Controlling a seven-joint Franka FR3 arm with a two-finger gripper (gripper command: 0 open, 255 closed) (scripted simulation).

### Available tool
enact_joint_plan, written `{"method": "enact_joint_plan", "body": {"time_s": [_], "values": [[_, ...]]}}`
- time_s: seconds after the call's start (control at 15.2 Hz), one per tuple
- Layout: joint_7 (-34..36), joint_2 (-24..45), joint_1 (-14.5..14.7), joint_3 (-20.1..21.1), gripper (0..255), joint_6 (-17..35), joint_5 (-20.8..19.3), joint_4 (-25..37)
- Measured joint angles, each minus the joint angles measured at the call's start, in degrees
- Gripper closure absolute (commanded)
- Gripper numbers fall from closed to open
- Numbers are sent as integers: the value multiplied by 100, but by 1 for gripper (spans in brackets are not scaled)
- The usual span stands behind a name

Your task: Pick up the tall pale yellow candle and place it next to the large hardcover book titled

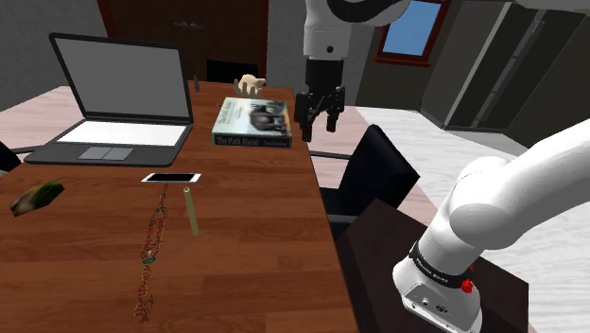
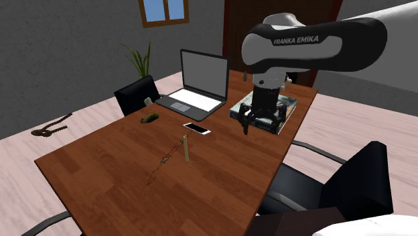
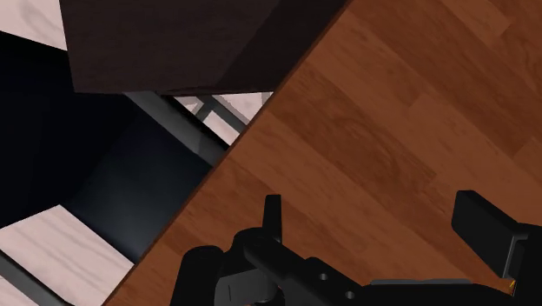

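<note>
I'm looking at a grey-walled room with a pale plank floor, a window [image 2: 164, 10] high on the far wall and a dark wooden door behind the table. The long table [image 1: 265, 255] has a top of warm reddish-brown wood with visible grain. The white arm [image 1: 511, 189] rises from the stand at the shoulder view's lower right and reaches over the table's far right part.

A black chair [image 1: 378, 175] sits tucked against the table's right edge. An open dark-grey laptop [image 1: 118, 95] sits far left in the shoulder view. Right of it, a thick hardcover book [image 1: 255, 121] lies flat.

The gripper [image 1: 317, 118] hangs just right of the book, above the table edge. In the wrist view its fingers [image 3: 482, 228] are spread wide with nothing between them, bare wood and the table's edge below.

A thin bead necklace [image 1: 151, 246] trails along the table toward the near end.

Now the candle [image 1: 191, 210]: a slim, dull yellow-olive cylinder standing upright, long axis vertical, its flat top up. It's mid-table, just beside the necklace's far end, just nearer than a flat white-faced phone [image 1: 171, 177], and well apart from the book and the gripper.

A small green lump [image 1: 38, 197] lies at the shoulder view's left edge.
</note>
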Motion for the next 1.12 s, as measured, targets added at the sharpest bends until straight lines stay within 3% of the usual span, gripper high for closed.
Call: {"method": "enact_joint_plan", "body": {"time_s": [0.66,1.12], "values": [[950,1888,255,877,0,740,-108,1203],[1703,3509,533,1294,0,980,-671,2504]]}}
